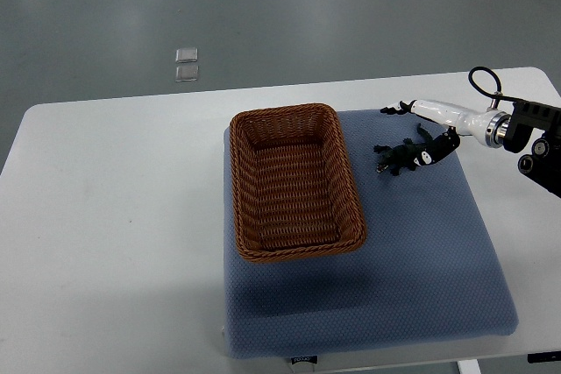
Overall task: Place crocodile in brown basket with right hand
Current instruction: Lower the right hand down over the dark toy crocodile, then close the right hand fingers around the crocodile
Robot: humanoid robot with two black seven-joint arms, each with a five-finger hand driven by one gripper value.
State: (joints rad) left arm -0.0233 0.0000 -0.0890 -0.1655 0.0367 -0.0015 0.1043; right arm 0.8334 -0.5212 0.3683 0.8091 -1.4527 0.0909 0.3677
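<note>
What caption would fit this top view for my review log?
Right hand, fingers open, poised over the crocodile lying on the blue mat, right of the empty brown basket.

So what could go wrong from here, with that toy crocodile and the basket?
The right hand is only at one end of the crocodile, so a grip there might slip or let it dangle. The basket has a raised rim beside it; a low carry could catch it or nudge the basket.
</note>
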